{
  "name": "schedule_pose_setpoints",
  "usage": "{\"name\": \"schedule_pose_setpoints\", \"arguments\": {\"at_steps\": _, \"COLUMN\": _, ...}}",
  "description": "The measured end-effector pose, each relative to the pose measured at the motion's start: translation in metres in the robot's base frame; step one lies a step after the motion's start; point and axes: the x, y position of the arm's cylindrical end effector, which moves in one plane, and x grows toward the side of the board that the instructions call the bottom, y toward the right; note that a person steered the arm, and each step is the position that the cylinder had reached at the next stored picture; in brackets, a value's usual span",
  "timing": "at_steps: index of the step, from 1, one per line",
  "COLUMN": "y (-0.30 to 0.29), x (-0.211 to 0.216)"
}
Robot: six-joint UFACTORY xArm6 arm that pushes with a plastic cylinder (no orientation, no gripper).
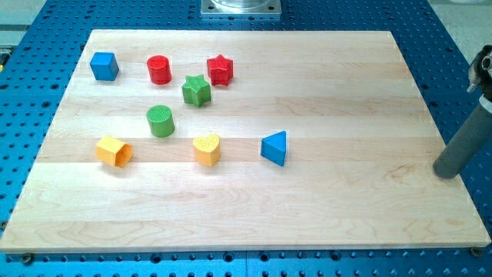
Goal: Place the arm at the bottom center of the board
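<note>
My tip (445,171) is the lower end of a dark rod that comes in from the view's right edge. It rests at the right side of the wooden board (346,208), far from all blocks. The nearest block is the blue triangle (274,148), well to the tip's left. Further left are the yellow heart (207,149), the yellow block (114,151) and the green cylinder (161,121). Near the view's top left are the green star (196,90), the red star (220,70), the red cylinder (159,69) and the blue cube (104,66).
The board lies on a blue perforated table (31,46). A grey metal mount (241,7) sits at the view's top centre, beyond the board's top edge.
</note>
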Motion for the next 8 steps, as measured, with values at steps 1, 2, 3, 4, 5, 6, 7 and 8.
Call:
{"name": "schedule_pose_setpoints", "arguments": {"at_steps": 1, "y": 0.000, "x": -0.001}}
{"name": "schedule_pose_setpoints", "arguments": {"at_steps": 2, "y": 0.001, "x": -0.001}}
{"name": "schedule_pose_setpoints", "arguments": {"at_steps": 3, "y": -0.001, "x": 0.004}}
{"name": "schedule_pose_setpoints", "arguments": {"at_steps": 4, "y": -0.006, "x": 0.011}}
{"name": "schedule_pose_setpoints", "arguments": {"at_steps": 5, "y": -0.028, "x": 0.033}}
{"name": "schedule_pose_setpoints", "arguments": {"at_steps": 6, "y": -0.089, "x": 0.073}}
{"name": "schedule_pose_setpoints", "arguments": {"at_steps": 7, "y": -0.097, "x": 0.073}}
{"name": "schedule_pose_setpoints", "arguments": {"at_steps": 8, "y": -0.105, "x": 0.071}}
